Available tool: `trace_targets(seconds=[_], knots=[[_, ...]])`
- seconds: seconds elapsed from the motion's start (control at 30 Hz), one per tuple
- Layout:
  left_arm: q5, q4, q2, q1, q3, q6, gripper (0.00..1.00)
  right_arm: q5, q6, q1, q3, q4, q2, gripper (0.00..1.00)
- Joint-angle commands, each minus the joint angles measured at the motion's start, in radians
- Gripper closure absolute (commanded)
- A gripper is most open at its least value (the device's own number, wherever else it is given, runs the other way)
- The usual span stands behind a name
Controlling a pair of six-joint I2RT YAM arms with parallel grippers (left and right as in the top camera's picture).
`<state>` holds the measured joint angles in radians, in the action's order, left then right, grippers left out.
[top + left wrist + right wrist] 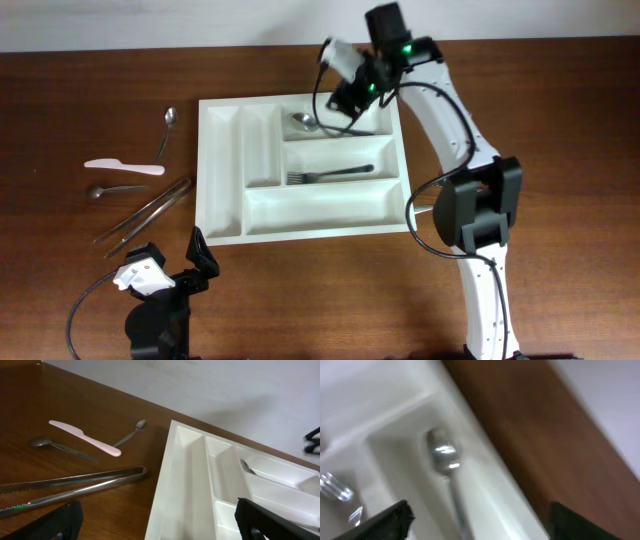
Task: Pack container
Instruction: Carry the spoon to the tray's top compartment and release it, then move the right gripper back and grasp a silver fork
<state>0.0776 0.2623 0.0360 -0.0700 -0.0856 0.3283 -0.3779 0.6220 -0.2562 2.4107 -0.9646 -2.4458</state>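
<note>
The container (220,170) is a large white five-compartment tray in the middle of the table. A metal spoon (303,122) lies in its top wide compartment and a dark fork (330,175) in the middle one. My right gripper (352,100) hovers over the top compartment, open and empty; in the right wrist view the spoon (442,455) lies between its fingers (475,525) below. My left gripper (198,262) is open and empty near the tray's front left corner (170,485).
Left of the tray lie a small spoon (167,130), a pink-white plastic knife (125,166), another spoon (105,189) and metal tongs (145,210). The left wrist view shows the knife (85,437), tongs (75,485) and both spoons.
</note>
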Motion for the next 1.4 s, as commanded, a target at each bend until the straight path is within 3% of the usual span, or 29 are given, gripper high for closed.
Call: trace_targets(seconds=[0.0,0.13,0.23,0.47,0.53,0.9,1.37], knots=[[-0.011,0.0,-0.009,-0.006,0.004,-0.02,0.01,0.236,-0.382,0.08,0.108,-0.023,0.05,0.04],[-0.011,0.0,-0.009,-0.006,0.004,-0.02,0.01,0.43,-0.659,0.178,0.142,-0.146,0.05,0.01],[-0.011,0.0,-0.009,-0.006,0.004,-0.02,0.01,0.464,-0.814,0.245,0.125,-0.267,0.047,0.01],[-0.011,0.0,-0.009,-0.006,0.004,-0.02,0.01,0.189,-0.818,0.37,0.086,-0.391,0.047,0.01],[-0.011,0.0,-0.009,-0.006,0.004,-0.02,0.01,0.164,-0.819,0.377,0.068,-0.376,0.047,0.06],[-0.011,0.0,-0.009,-0.006,0.004,-0.02,0.01,0.34,-1.086,0.335,-0.154,-0.332,0.032,0.17],[-0.011,0.0,-0.009,-0.006,0.004,-0.02,0.01,0.42,-1.155,0.322,-0.243,-0.296,0.032,0.3]])
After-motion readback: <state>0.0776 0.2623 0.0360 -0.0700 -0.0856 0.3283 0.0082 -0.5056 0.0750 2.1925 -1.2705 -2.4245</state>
